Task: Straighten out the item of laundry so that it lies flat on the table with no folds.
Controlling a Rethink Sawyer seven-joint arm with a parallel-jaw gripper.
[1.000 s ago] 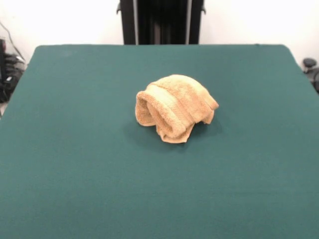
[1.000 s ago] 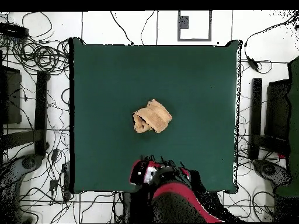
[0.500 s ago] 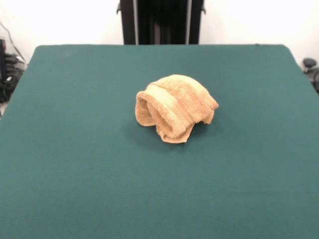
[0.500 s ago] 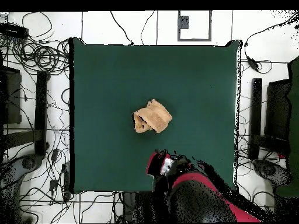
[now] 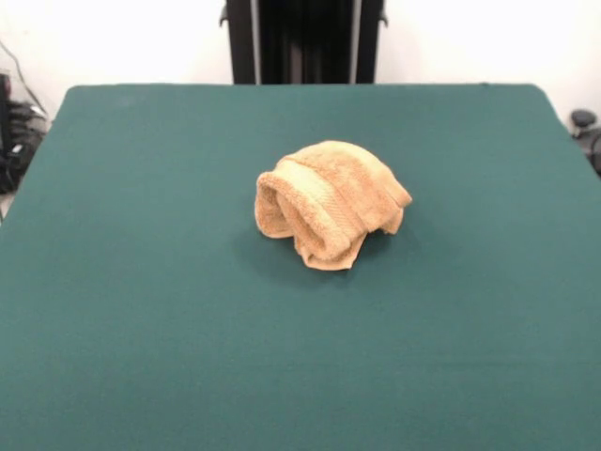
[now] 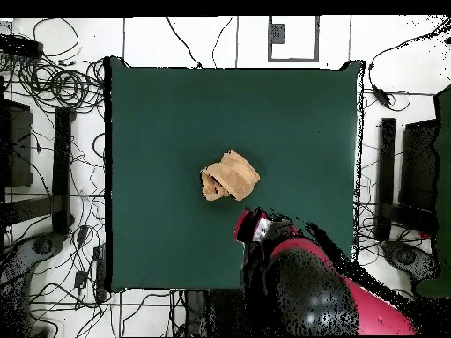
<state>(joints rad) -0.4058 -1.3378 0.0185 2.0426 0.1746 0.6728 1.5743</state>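
Note:
The item of laundry (image 5: 329, 201) is a golden-tan towel, bunched into a rolled, folded heap near the middle of the table (image 5: 141, 310). In the overhead view the same heap (image 6: 229, 175) sits slightly left of the table's (image 6: 299, 123) centre. The red and black arm reaches in from the bottom edge there, and its gripper (image 6: 254, 227) end hangs just below and right of the towel, apart from it. Whether it is open or shut does not show. The front view shows no gripper.
Cables (image 6: 53, 84) and dark equipment lie on the floor around the table on the left and right. The black pedestal (image 5: 303, 42) stands behind the table's far edge.
The arm's end has swung right and advanced over the table toward the towel. The towel has not moved.

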